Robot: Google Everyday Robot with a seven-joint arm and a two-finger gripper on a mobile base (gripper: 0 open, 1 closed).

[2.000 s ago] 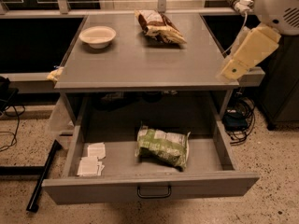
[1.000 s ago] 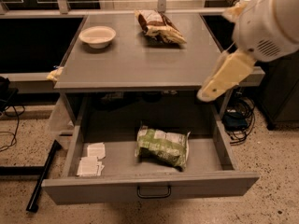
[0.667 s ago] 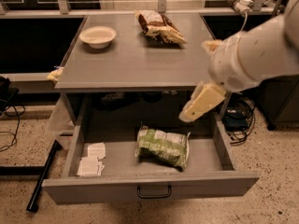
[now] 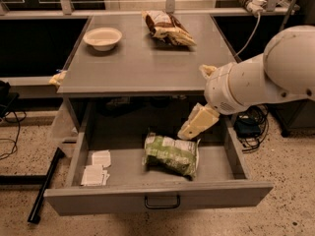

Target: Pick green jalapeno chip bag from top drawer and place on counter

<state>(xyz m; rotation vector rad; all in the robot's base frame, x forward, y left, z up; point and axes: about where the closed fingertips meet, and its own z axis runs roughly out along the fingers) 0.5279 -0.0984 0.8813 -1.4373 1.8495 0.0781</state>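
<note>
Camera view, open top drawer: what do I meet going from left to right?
white paper packets → green jalapeno chip bag → gripper, which hangs just above the bag's right end.

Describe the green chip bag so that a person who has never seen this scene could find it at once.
Look at the grey metal table, then at the open drawer under its top. The green chip bag lies there right of centre, just under the cream gripper. It is the only crinkled green-and-white bag; its neighbours are small white packets at the left.
</note>
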